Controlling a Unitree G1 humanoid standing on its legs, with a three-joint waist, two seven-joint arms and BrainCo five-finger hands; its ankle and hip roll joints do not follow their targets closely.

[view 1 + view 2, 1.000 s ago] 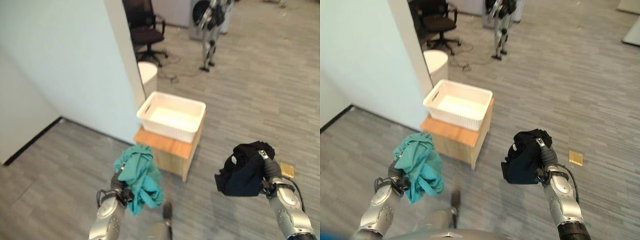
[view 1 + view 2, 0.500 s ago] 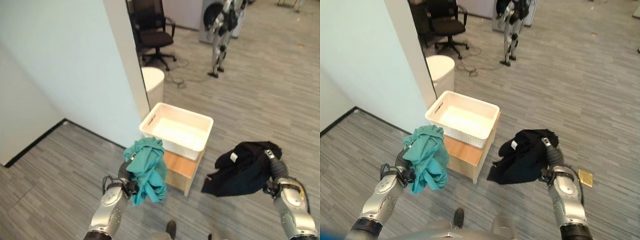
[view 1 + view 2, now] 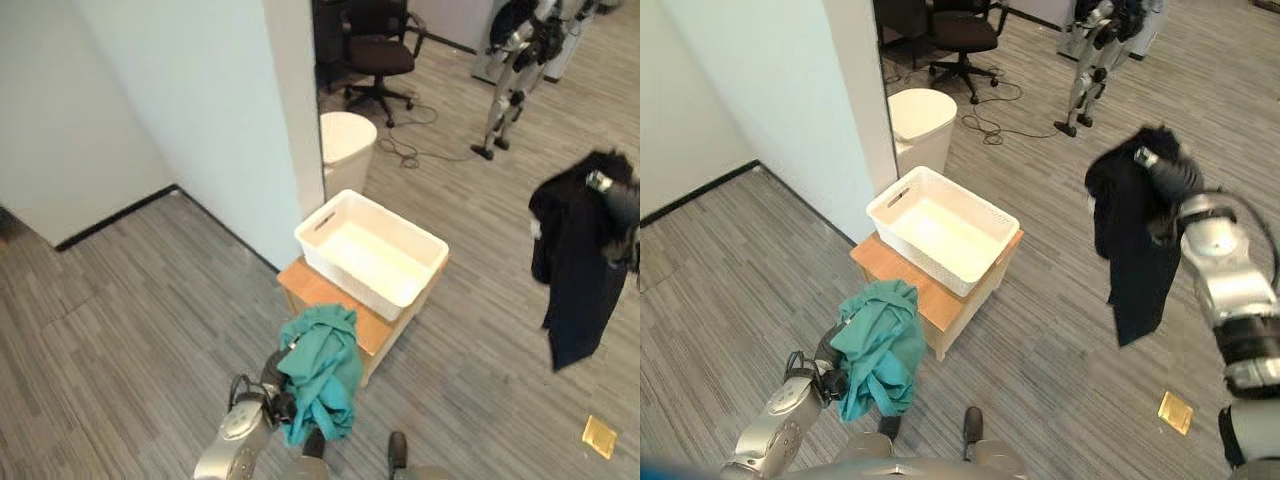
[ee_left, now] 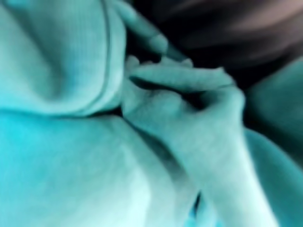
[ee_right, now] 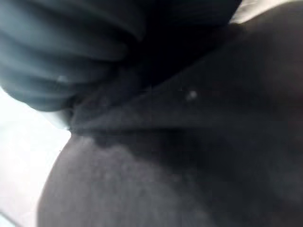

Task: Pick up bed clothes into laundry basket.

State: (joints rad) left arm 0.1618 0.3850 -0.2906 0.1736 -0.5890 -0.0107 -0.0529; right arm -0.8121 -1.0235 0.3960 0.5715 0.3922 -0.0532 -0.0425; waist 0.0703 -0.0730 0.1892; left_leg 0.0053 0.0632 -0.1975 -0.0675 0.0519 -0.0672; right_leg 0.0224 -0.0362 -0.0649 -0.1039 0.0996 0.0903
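**Two garments held in the air beside an empty basket on a low stand**

The left hand (image 3: 830,372), low and on the robot's left, is closed on a bunched teal garment (image 3: 878,348); its wrist view shows teal folds (image 4: 61,94) wrapped right over the fingers. The cloth hangs in front of the near corner of the wooden stand (image 3: 940,300), clear of the floor. The right hand (image 3: 1168,172) is raised high on the right, well apart from the stand, gripping the top of a black garment (image 3: 1132,250) that hangs down full length below it; dark cloth (image 5: 189,156) covers its wrist view, so the fingers themselves cannot be made out, though the garment plainly hangs from this hand. A white laundry basket (image 3: 902,196) with slotted walls and handle cut-outs sits on top of the stand, reaching past its far edge; nothing lies inside it. Behind the stand stands a pale wall panel (image 3: 790,90). Beyond it are a round white bin (image 3: 921,118) and a black office chair (image 3: 962,35). A small brass floor plate (image 3: 1176,412) lies on the grey plank floor (image 3: 1060,330) to the right.
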